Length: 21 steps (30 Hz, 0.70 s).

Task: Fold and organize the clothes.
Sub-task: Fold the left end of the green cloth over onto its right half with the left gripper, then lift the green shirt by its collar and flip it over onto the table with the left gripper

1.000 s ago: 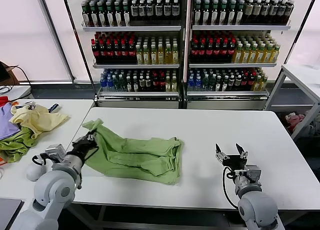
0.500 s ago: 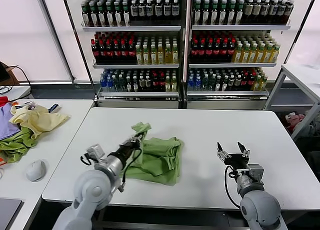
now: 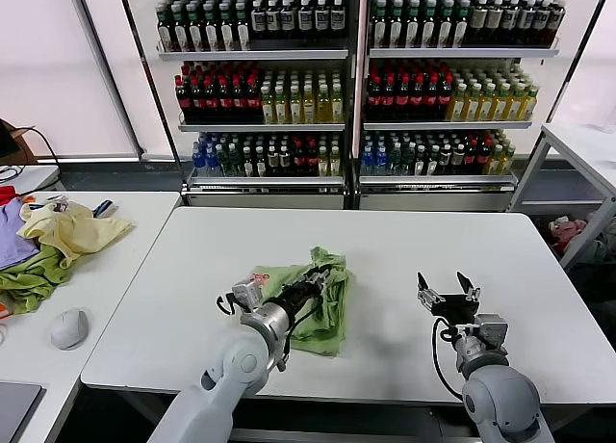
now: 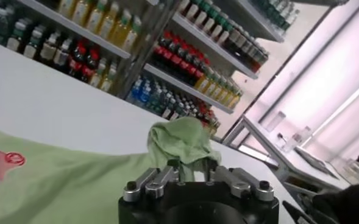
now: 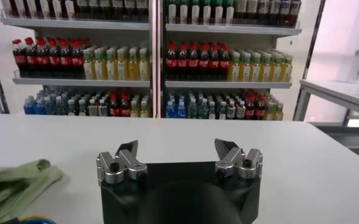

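Note:
The light green polo shirt [image 3: 332, 320] lies folded over itself in the middle of the white table [image 3: 433, 241]. A bit of its red-and-white print [image 3: 260, 277] shows at the fold's left edge. My left gripper [image 3: 322, 274] lies low over the shirt's right part. In the left wrist view its fingers [image 4: 191, 163] stand apart, open, with a bunched flap of the shirt [image 4: 176, 137] between and just beyond them. My right gripper [image 3: 446, 287] rests on the table to the right of the shirt, open and empty [image 5: 178, 149]. The shirt's edge [image 5: 8, 182] shows in its view.
A side table [image 3: 144, 212] on the left holds a pale yellow garment [image 3: 72, 229], a darker green one [image 3: 24, 279], a purple one [image 3: 10, 236] and a mouse [image 3: 69, 327]. Bottle shelves [image 3: 356, 87] stand behind. Another table [image 3: 587, 144] is at the far right.
My left gripper has swept rightward across the table, carrying the shirt's left side over onto its right half. Its fingers have parted. The right arm has not moved.

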Available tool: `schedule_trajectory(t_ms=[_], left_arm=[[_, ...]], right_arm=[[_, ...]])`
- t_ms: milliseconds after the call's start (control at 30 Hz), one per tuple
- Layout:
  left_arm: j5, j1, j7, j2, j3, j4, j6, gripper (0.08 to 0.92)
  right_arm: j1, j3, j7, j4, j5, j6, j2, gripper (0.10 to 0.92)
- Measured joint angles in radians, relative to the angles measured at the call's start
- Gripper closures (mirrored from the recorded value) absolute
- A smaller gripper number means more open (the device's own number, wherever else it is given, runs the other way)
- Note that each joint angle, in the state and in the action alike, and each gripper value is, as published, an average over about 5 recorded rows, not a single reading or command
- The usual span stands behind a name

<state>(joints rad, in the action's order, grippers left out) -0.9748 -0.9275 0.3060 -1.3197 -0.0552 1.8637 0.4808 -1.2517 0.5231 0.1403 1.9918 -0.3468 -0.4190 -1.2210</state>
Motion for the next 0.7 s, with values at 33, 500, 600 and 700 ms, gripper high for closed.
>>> schedule_trajectory(t_ms=[33,500,600,700], left_arm=[[0.008,-0.001,-0.008,0.0,0.004,-0.001,-0.003,0.563],[0.201,-0.08,-0.051,0.05,-0.043,0.015,-0.086,0.191],[0.3,-0.099,-0.026,0.07,-0.065,-0.008,-0.115,0.179],[0.386,-0.113,0.003,0.086,-0.083,-0.036,-0.132,0.177]], right_arm=[[0.0,0.001,0.0,-0.001,-0.001,0.001,0.001,0.203],[-0.003,0.002,-0.003,-0.001,-0.007,0.01,0.005,0.203],[-0.002,0.0,-0.003,-0.004,-0.005,0.012,0.004,0.203],[0.002,-0.003,-0.002,-0.008,-0.003,0.012,0.001,0.203]])
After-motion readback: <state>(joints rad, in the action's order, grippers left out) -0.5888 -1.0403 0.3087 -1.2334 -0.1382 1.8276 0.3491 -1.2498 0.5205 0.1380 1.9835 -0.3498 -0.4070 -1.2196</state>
